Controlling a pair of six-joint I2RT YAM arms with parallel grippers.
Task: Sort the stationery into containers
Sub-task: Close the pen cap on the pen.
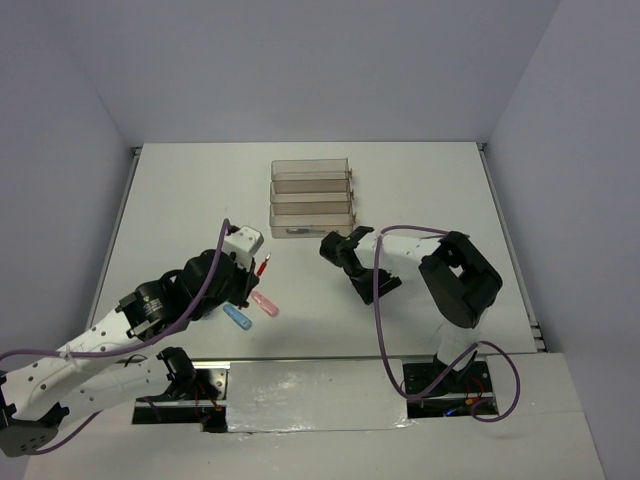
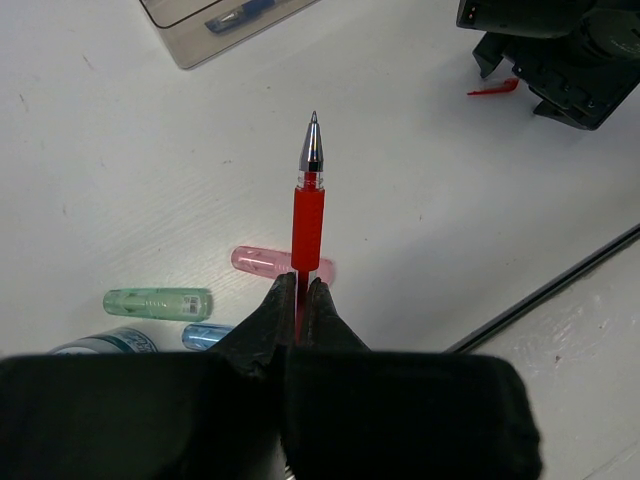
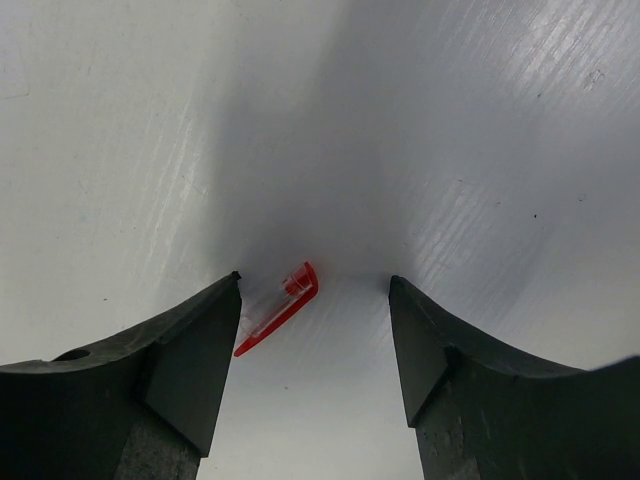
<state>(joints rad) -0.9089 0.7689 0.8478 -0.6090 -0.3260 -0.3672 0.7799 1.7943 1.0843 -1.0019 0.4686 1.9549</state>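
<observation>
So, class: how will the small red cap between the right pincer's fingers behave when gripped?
The red cap looks thin, light, so probably lifts easily. Lying angled and off-centre within the open right pincer, it may pivot or skid.

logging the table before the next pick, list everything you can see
red pen: one, red with a silver tip, held in the left pincer
red cap: one, red, on the table between the right pincer's fingers
pink capsule: one, pink, under the pen
green capsule: one, green, left of the pink one
blue capsule: one, blue, beside the green one
roll: one, bluish, mostly hidden
tray block: one, smoky clear, far centre
blue item: one, in the near tray
table: one, white
left pincer: shut on the pen
right pincer: open
</observation>
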